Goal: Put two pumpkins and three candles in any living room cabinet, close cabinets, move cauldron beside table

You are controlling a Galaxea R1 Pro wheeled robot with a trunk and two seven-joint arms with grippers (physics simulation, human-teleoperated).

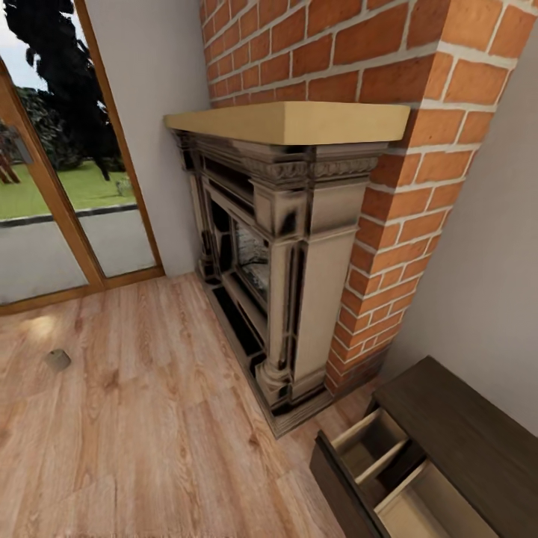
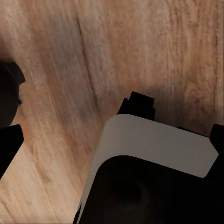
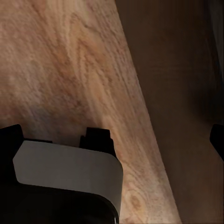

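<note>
Both my grippers hang low over the wooden floor [image 2: 140, 46], and I cannot tell whether either is open or closed: the left gripper [image 2: 154, 154] and the right gripper [image 3: 65, 172] show me mainly a pale housing and dark blocks, with nothing visibly held.

Nearest in the head view is the cabinet [image 1: 463, 433], a low dark brown unit with a flat matte top. One drawer [image 1: 396, 478] stands pulled out, showing pale beige compartments split by thin dividers. Beyond it rises the fireplace [image 1: 291, 261], ornate beige and black with carved columns and a smooth tan mantel, set against rough red brick [image 1: 418, 187]. Further off, a small grey-beige lump on the floor is possibly one of the candles [image 1: 57, 359], though it is too blurred to be sure. It lies well apart from the cabinet, near the glass door [image 1: 45, 187].

I judge I am between fetches. I should turn toward that lump, approach squarely, descend from above and grip its stubby sides.
</note>
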